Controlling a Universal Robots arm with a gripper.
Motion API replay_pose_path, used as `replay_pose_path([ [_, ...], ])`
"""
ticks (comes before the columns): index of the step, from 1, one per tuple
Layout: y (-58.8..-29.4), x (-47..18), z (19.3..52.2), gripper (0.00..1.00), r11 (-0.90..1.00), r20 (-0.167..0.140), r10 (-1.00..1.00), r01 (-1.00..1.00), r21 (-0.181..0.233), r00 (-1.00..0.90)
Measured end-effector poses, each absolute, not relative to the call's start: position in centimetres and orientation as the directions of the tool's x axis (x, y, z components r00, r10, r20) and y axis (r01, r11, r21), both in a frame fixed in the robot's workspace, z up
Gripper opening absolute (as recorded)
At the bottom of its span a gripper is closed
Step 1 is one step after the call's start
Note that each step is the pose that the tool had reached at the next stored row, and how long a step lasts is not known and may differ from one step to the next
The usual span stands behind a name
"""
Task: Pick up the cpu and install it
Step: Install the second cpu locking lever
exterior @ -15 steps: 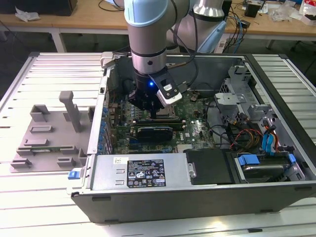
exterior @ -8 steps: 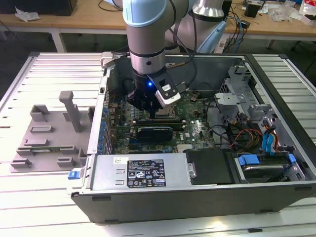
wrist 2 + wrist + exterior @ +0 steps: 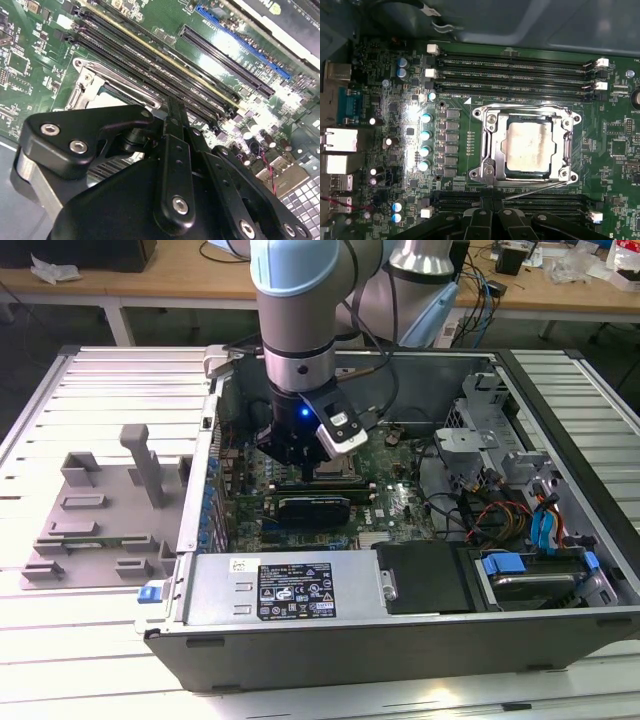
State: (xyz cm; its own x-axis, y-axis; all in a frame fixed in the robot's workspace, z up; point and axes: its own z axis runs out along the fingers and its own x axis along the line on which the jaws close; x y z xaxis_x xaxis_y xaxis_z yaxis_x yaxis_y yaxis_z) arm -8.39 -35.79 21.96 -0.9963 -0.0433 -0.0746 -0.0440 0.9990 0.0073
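Observation:
The cpu (image 3: 527, 150) is a flat square chip with a pale silvery top. In the first wrist view it lies flat inside the metal socket frame (image 3: 485, 145) on the green motherboard (image 3: 465, 100). Nothing touches it there. My gripper (image 3: 492, 222) shows as black links at the picture's edge, apart from the chip. In the exterior view the gripper (image 3: 300, 462) hangs low inside the open computer case (image 3: 237, 512), just over the socket area. The second wrist view has the gripper's black body in front of the socket frame (image 3: 87, 82), hiding most of it.
Rows of memory slots (image 3: 515, 67) run beside the socket. A black graphics card (image 3: 315, 508) and a power supply (image 3: 290, 590) lie toward the case's near side, cables and drive bays (image 3: 520, 510) on the exterior view's right. A grey fixture (image 3: 100, 510) stands outside the case on the left.

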Motion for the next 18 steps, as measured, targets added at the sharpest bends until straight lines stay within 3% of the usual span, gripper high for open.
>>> replay_pose_path([
  [6,-36.3,-8.4,22.0,0.11,0.998,-0.073,-0.054,-0.054,0.007,-0.996],
  [11,-36.9,-8.4,21.6,0.11,0.995,-0.077,-0.057,-0.063,0.084,-0.995],
  [18,-38.0,-8.8,21.1,0.11,0.988,-0.080,-0.055,-0.066,0.138,-0.995],
])
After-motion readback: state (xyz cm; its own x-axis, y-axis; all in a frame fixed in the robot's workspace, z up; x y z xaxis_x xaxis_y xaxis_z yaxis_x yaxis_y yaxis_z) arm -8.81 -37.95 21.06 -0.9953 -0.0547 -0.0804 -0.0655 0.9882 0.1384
